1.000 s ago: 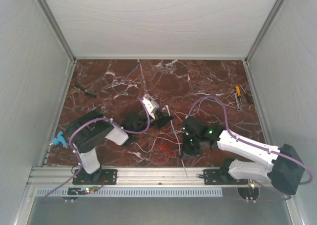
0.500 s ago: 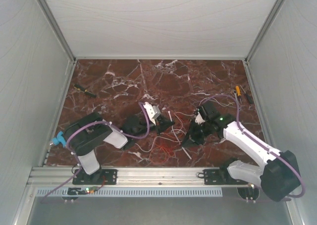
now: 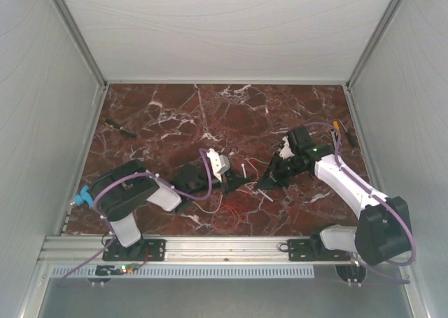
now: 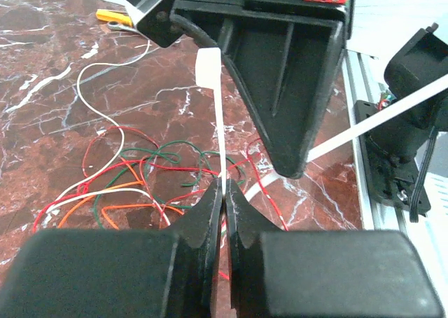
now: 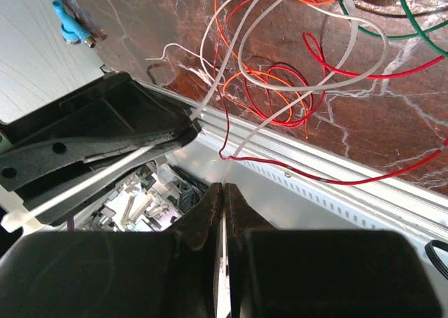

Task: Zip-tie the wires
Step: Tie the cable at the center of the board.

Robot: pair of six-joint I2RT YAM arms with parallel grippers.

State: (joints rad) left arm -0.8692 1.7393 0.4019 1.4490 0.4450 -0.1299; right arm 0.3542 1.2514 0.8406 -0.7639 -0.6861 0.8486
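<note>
The zip tie [image 4: 218, 136] rises from my left gripper [image 4: 224, 192], which is shut on it, to its wide end near the top. My right gripper [image 5: 223, 188] is shut on another stretch of the zip tie [image 5: 238, 159], which curves on above the wires [image 5: 280, 101]. From above, the left gripper [image 3: 227, 180] and right gripper [image 3: 268, 183] face each other at mid-table, a short piece of zip tie [image 3: 243, 169] showing between them. The red, orange and white wires [image 3: 234, 209] lie in loose loops just in front of them, also under the left gripper as wires [image 4: 126, 185].
A screwdriver [image 3: 120, 127] lies at the back left and yellow-handled tools [image 3: 338, 130] at the back right. A blue object [image 3: 82, 197] sits at the left edge. The aluminium rail [image 3: 210, 248] runs along the front; grey walls enclose the table.
The right arm has swung away from the front rail toward the back right, bending the long strip into a loop above the table. The left gripper has shifted slightly nearer. Both stayed shut.
</note>
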